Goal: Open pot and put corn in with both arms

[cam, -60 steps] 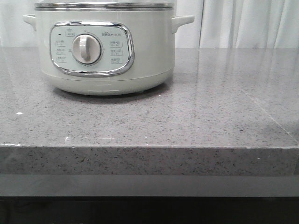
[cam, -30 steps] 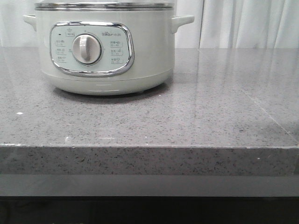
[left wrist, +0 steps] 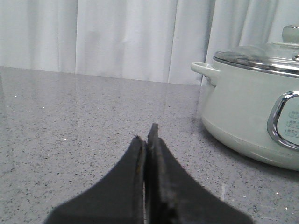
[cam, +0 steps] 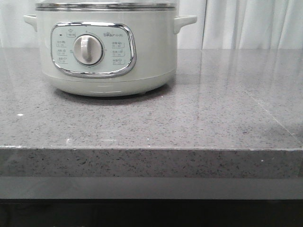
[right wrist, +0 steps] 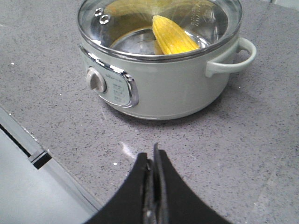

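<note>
The pale cream-green pot (cam: 104,52) stands at the back left of the grey stone counter, dial facing me. It also shows in the left wrist view (left wrist: 252,116) and the right wrist view (right wrist: 163,74). A glass lid (right wrist: 159,23) with a steel rim sits on it. The yellow corn (right wrist: 172,36) lies inside the pot under the lid. My left gripper (left wrist: 147,135) is shut and empty, low over the counter beside the pot. My right gripper (right wrist: 152,156) is shut and empty, above the counter in front of the pot. Neither gripper shows in the front view.
The grey speckled counter (cam: 199,118) stretches right of the pot, with its front edge (cam: 151,151) near me. White curtains (cam: 246,23) hang behind. The counter's edge also shows in the right wrist view (right wrist: 42,158).
</note>
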